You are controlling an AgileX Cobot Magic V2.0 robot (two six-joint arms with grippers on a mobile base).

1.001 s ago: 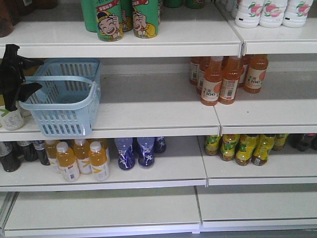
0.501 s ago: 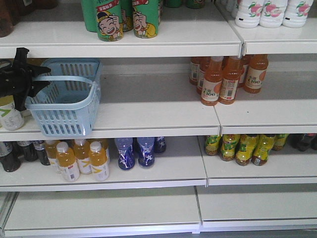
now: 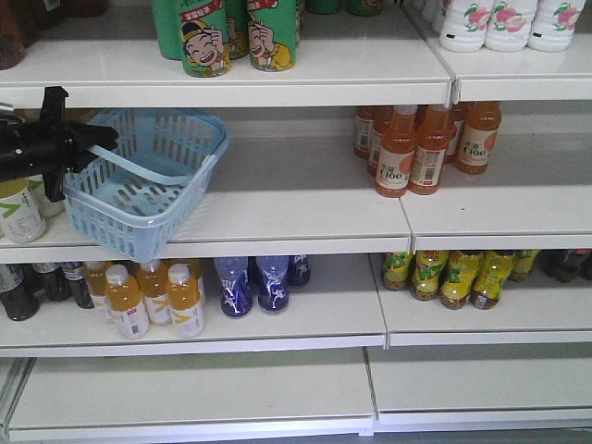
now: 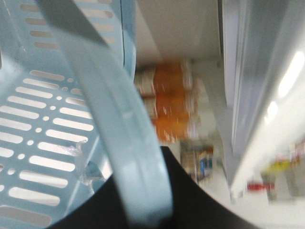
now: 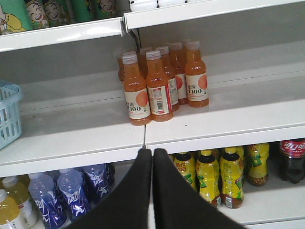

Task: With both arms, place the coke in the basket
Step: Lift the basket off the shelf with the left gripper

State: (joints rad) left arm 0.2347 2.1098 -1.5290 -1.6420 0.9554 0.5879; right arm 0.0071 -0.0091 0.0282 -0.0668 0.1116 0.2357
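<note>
At the far left, my left fingers (image 3: 92,141) are clamped on the swing handle (image 4: 128,129) of the basket (image 3: 139,227). A second ago the basket sat flat on the shelf (image 3: 296,208). Now its left end is hoisted and it has swung askew, only its lower front corner seeming to touch the shelf. I judge the basket is coming free, ready to receive a bottle. Further right stand the orange bottles (image 5: 147,86). My right fingers (image 5: 152,160) point at the shelf lip beneath them, pressed together with nothing between. The coke (image 5: 291,160) stands on the lower shelf, well to the right of those fingers, at the edge of my right wrist view, untouched.
</note>
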